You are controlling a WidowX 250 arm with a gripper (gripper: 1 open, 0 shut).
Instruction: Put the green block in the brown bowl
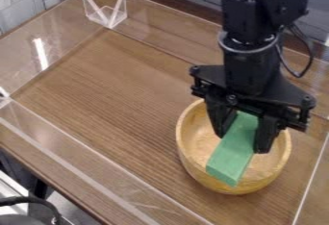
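The gripper [251, 133] points down over the brown bowl [197, 152], fingers partly apart and clamped on the green block [233, 155], whose lower end hangs inside the bowl's hollow, tilted toward its near rim.

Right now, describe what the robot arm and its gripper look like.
The arm is all matte black, built of chunky cylindrical segments, with thin black cables looping along its right side. It ends in a wide black crossbar carrying the gripper, whose two long, dark, flat fingers point downward. No markings are visible.
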